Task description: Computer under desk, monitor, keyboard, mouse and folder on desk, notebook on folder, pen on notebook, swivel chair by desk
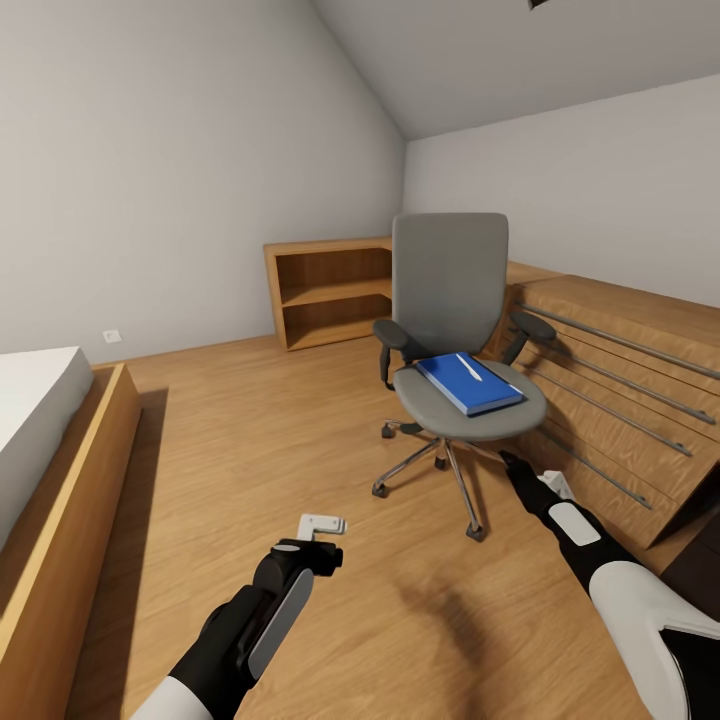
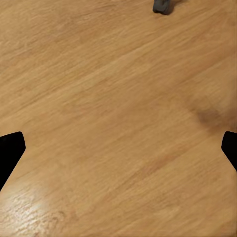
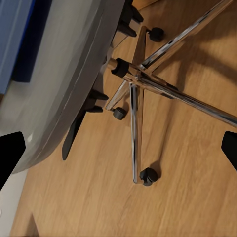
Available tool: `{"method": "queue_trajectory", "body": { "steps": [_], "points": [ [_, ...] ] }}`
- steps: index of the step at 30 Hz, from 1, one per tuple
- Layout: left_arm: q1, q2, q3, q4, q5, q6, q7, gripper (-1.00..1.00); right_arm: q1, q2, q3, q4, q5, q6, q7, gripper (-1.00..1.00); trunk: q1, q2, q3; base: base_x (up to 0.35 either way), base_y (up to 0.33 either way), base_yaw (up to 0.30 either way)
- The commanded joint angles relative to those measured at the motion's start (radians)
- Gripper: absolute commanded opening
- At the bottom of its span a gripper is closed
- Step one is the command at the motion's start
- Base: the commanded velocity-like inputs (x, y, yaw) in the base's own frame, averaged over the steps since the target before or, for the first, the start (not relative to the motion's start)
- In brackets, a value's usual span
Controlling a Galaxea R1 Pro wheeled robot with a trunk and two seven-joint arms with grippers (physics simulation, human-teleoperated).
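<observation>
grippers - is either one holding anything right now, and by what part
Nothing is held. The left gripper is open over bare floor; the right gripper is open beside the swivel chair.

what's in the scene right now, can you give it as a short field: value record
swivel chair: upright on the wood floor, beside the light wooden dresser
folder: flat on the chair seat
pen: lying on the folder
left pincer: open, hanging over bare floor
right pincer: open, low beside the chair base, holding nothing
shelf unit: against the far wall
bed: at the left

Open wooden bookshelf (image 1: 330, 290) against far wall, bed (image 1: 40, 420) nearby, dresser (image 1: 620, 390) opposite.
</observation>
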Motion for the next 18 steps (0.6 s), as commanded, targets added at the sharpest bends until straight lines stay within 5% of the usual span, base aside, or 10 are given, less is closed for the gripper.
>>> {"method": "queue_trajectory", "body": {
  "steps": [1,18],
  "points": [
    [-0.001,0.000,-0.002,-0.001,0.010,-0.003,0.010,1.00,0.000,0.001,-0.007,0.000,-0.006,0.007,0.004,1.00,0.000,0.000,-0.001,-0.002,0.000,0.000],
    [-0.001,0.000,-0.003,0.002,0.011,-0.106,0.012,1.00,0.000,0.004,-0.006,0.001,-0.005,0.004,0.004,1.00,-0.007,0.003,0.053,0.000,0.000,0.000]
  ]
}}
